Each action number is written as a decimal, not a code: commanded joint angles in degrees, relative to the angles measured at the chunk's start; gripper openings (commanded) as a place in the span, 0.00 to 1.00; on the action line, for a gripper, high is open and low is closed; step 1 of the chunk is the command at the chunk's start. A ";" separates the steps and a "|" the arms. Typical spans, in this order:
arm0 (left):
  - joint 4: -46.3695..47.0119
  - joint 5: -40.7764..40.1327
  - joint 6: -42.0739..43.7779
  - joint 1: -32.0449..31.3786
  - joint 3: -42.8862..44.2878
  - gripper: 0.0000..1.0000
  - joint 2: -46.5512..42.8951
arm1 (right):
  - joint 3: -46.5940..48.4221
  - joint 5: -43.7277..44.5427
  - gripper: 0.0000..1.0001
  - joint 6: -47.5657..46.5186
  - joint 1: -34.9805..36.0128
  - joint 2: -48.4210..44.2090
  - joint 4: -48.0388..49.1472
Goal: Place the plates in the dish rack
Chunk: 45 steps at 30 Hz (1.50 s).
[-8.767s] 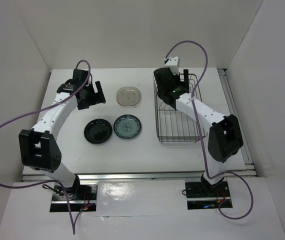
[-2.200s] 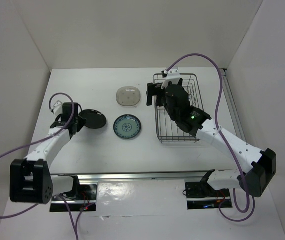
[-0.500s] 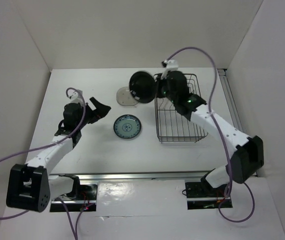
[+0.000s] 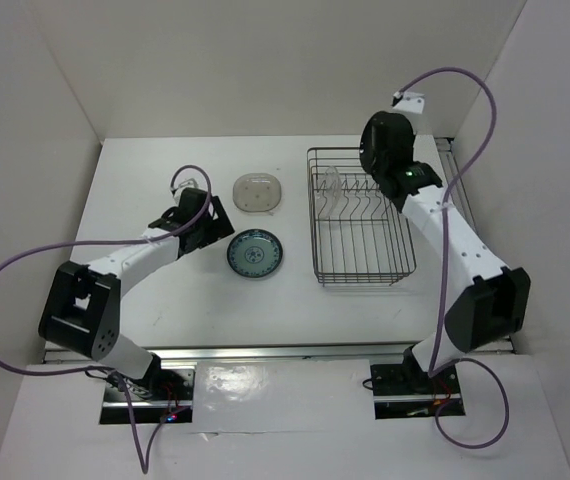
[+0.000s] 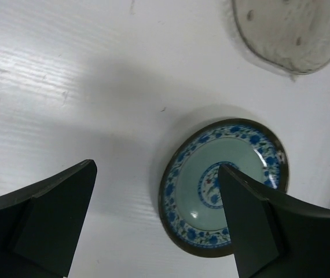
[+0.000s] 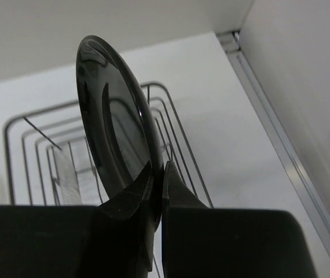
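Worktop [image 4: 165, 170] and dish rack [image 4: 360, 230] are shown partway through loading. Above the rack's far end, a black plate [image 6: 110, 116] is held on edge. It is pinched by its rim in the tightly closed right gripper [image 6: 158, 174] and not yet set between the dividers. One clear glass plate [image 4: 333, 184] is seen already stood in the rack. The left gripper [image 5: 156, 174] is spread fully wide and empty, poised just above the blue-and-white plate [image 5: 223, 185]. That plate lies flat on the worktop near the beige speckled plate [image 5: 292, 32]. By this reckoning, one plate is loaded, one is in hand, and two are left.
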 commanded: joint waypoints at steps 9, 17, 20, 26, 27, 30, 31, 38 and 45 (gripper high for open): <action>-1.99 -4.25 -0.87 0.46 -2.32 1.00 -5.18 | -1.82 4.10 0.00 -1.78 3.51 6.92 -0.35; -2.00 -5.57 -0.33 -0.68 -2.32 1.00 -5.18 | -3.06 3.58 0.00 -1.79 4.12 9.65 0.44; -1.47 -5.57 -0.33 -0.68 -2.93 1.00 -5.70 | -2.28 4.36 0.00 -1.79 5.97 9.65 0.97; -1.47 -5.57 0.19 -0.68 -2.93 1.00 -5.70 | -0.43 5.94 0.00 -1.79 7.56 11.31 0.44; -1.47 -5.57 0.19 -0.68 -2.93 1.00 -5.70 | 0.10 5.95 0.00 -1.79 7.56 11.32 -0.25; -1.47 -6.10 0.19 -0.68 -3.46 1.00 -5.70 | 0.11 6.47 0.00 -1.79 8.08 11.84 -0.26; -1.47 -6.10 0.19 -1.20 -3.46 1.00 -5.70 | 0.11 6.99 0.00 -1.79 8.08 12.36 -0.26; -0.94 -6.10 0.72 -1.21 -3.46 1.00 -6.23 | -0.51 9.37 0.00 -1.26 8.08 12.90 -0.26; -0.94 -6.10 0.72 -1.21 -3.46 1.00 -5.70 | -0.51 8.14 0.00 -1.26 8.08 13.59 -0.26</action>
